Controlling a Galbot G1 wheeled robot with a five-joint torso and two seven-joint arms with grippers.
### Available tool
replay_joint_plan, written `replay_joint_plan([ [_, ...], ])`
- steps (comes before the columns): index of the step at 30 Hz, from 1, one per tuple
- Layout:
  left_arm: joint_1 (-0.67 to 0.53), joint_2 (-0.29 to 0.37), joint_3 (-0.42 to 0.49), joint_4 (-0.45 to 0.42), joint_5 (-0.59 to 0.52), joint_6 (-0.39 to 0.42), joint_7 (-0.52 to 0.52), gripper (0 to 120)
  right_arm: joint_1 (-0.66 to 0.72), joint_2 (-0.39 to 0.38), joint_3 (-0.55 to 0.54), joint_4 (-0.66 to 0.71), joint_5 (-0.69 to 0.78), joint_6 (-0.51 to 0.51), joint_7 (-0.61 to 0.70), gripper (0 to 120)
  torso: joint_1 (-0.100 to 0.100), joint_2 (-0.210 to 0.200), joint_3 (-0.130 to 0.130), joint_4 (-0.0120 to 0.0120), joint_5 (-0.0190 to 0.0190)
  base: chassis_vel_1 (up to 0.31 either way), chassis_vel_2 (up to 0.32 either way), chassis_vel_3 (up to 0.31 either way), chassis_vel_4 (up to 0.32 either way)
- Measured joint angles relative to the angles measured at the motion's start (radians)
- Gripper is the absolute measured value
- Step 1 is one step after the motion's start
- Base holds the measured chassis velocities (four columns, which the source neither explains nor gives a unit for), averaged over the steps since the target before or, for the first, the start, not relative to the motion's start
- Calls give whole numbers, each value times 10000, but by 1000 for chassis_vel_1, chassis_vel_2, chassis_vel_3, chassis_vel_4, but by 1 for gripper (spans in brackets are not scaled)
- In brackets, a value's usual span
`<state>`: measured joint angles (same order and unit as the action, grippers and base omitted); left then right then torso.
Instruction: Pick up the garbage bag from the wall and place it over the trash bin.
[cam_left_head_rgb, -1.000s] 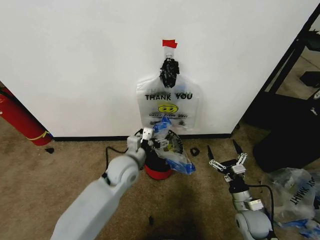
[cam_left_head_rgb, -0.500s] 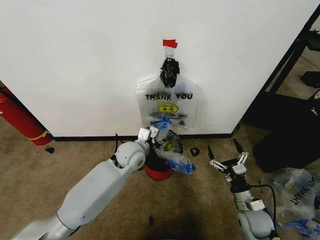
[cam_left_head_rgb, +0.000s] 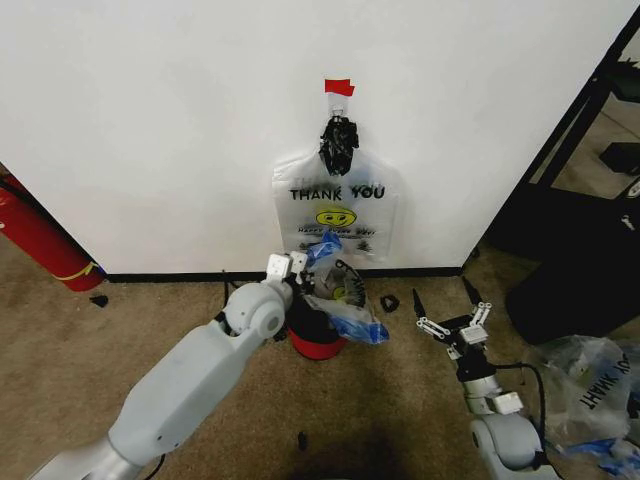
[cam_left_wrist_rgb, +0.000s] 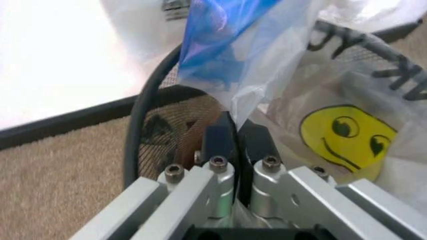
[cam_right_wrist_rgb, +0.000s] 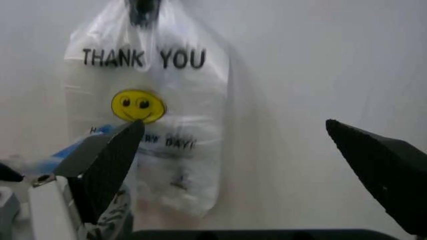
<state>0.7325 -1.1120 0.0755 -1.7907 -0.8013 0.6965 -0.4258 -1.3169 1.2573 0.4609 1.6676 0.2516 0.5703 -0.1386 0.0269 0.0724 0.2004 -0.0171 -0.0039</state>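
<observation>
At the foot of the white wall (cam_left_head_rgb: 150, 120), the left gripper (cam_left_head_rgb: 288, 268) sits at the near-left edge of the red trash bin (cam_left_head_rgb: 318, 340), its fingers (cam_left_wrist_rgb: 220, 142) pressed together on a fold of the garbage bag (cam_left_head_rgb: 345, 305), the thin plastic with the yellow smiley and blue patches; the left wrist view shows that fold rising straight out of the closed pads, with the bin's black rim (cam_left_wrist_rgb: 143, 115) curving just beside them. Compared with half a second ago the gripper has drawn back a little toward the robot's left and the forearm has swung with it, so the blue edge of the bag is pulled out over that side of the rim while the rest lies heaped across the mouth and spills down the bin's right side onto the carpet (cam_left_head_rgb: 150, 330). I read this as the spreading stage: the bag is off the wall and on the bin, but probably not yet seated around the whole rim, though the crumpled plastic hides the far side. The flat THANK YOU bag (cam_left_head_rgb: 337, 205) hangs on the wall from its hook under the red tape (cam_left_head_rgb: 339, 87), unchanged. The right gripper (cam_left_head_rgb: 447, 318) is moving well above the carpet to the bin's right, fingers spread wide and holding nothing, as before.
</observation>
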Motion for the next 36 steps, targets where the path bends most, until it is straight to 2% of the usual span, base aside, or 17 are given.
replay_joint_plan([
  [2, 167, -60, -144, -39, 53, -76, -1, 0, 140, -112, -258, -30, 283, -355, 72, 100, 0, 0, 0, 0, 0, 0, 0, 0, 0],
  [3, 342, -136, -281, -79, 108, -149, 0, 0, 331, -252, -593, -48, 649, -899, 187, 100, 0, 0, 0, 0, 0, 0, 0, 0, 0],
  [4, 574, -237, -476, -128, 202, -245, 4, 0, 604, -442, -1026, -49, 1144, -1708, 298, 100, 0, 0, 0, -6, 0, 0, 0, 0, 0],
  [6, 812, -348, -633, -182, 314, -397, 27, 0, 1081, -729, -1649, -33, 1906, -2911, 386, 100, 0, 0, 1, 1, 1, 0, 0, 0, 0],
  [7, 856, -420, -632, -160, 357, -513, 82, 0, 1292, -871, -1863, 45, 2358, -3547, 388, 100, 0, 0, 1, 13, 3, 0, 0, 0, 0],
  [8, 802, -503, -549, -60, 393, -621, 161, 0, 1424, -1004, -1942, 185, 2784, -4261, 394, 100, 0, 0, 0, 11, 2, 0, 0, 0, 0],
  [9, 802, -503, -549, -60, 393, -621, 161, 0, 1424, -1004, -1942, 185, 2784, -4261, 394, 100, 0, 0, 0, 11, 2, 0, 0, 0, 0],
  [11, 667, -638, -340, 143, 477, -922, 366, 0, 1797, -1199, -2091, 319, 3506, -5706, 401, 100, 0, 0, 1, -15, -5, 0, 0, 0, 0],
  [12, 664, -668, -293, 174, 540, -1056, 448, 0, 2153, -1256, -2259, 264, 3771, -6468, 393, 100, 0, 0, 1, -16, 1, 0, 0, 0, 0],
  [15, 685, -702, -270, 178, 676, -1225, 563, 0, 3332, -1312, -2728, -320, 4304, -8283, 141, 100, 1, 0, 1, -2, -1, 0, 0, 0, 0],
  [16, 693, -700, -269, 163, 688, -1228, 577, 0, 3765, -1279, -2912, -605, 4462, -8565, 60, 100, 1, -1, 2, 7, 1, 0, 0, 0, 0],
  [19, 693, -688, -273, 100, 701, -1233, 595, 0, 4559, -1162, -3165, -1076, 4597, -9009, -237, 100, 1, 0, 1, 8, -1, 0, 0, 0, 0],
  [22, 638, -632, -273, 72, 698, -1233, 604, 0, 5323, -1015, -3451, -1453, 4559, -9503, -575, 100, 1, 0, 2, -3, 1, 0, 0, 0, 0],
  [27, 588, -608, -261, 34, 683, -1200, 612, 0, 5995, -909, -3610, -1826, 4134, -9997, -917, 100, 1, 0, 2, -1, 0, 0, 0, 0, 0],
  [29, 606, -609, -255, -4, 683, -1174, 612, 0, 6245, -894, -3647, -1990, 3735, -10509, -1137, 99, 1, 0, 2, -2, -1, 0, 0, 0, 0],
  [33, 642, -592, -259, -26, 689, -1155, 613, 0, 6455, -912, -3743, -2135, 3305, -11125, -1358, 92, 1, 0, 2, -3, 0, 0, 0, 0, 0],
  [36, 655, -574, -273, -17, 715, -1153, 613, 0, 6591, -894, -3854, -2356, 2922, -11285, -1633, 79, 1, 0, 1, -2, -1, 0, 0, 0, 0],
])
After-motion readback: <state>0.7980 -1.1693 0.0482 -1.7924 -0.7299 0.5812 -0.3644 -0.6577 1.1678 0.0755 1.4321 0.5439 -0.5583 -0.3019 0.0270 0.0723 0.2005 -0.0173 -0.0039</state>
